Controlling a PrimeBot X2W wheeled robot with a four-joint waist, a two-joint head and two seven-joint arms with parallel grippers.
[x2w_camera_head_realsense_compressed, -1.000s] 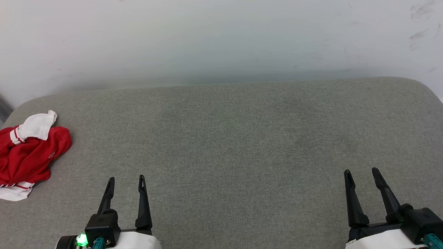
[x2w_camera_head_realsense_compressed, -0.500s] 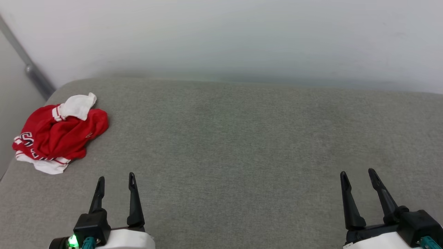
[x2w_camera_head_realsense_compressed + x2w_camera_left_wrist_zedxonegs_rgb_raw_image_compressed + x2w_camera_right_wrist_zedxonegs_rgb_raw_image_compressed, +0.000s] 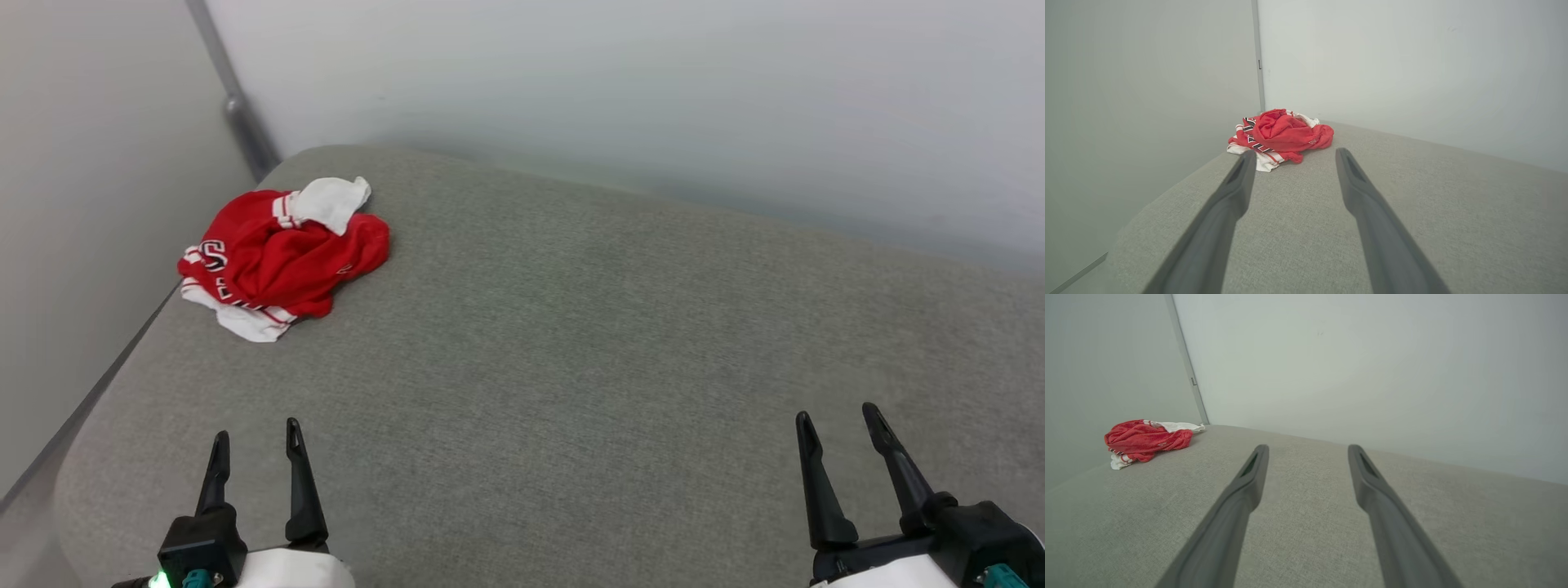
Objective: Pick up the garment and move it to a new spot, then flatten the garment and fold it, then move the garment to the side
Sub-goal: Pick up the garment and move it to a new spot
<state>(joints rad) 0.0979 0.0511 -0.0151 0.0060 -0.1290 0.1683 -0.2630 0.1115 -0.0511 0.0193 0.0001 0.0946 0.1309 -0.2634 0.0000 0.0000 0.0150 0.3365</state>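
Though crumpled, garment (image 3: 282, 253) on grey cushion (image 3: 571, 367), far-left corner.

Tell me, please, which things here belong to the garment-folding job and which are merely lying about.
Belongs to the job:
garment, crumpled near the far left corner of the surface
left gripper, open and empty
right gripper, open and empty

Merely there:
grey padded surface, bearing the garment
walls
corner strip where the walls meet
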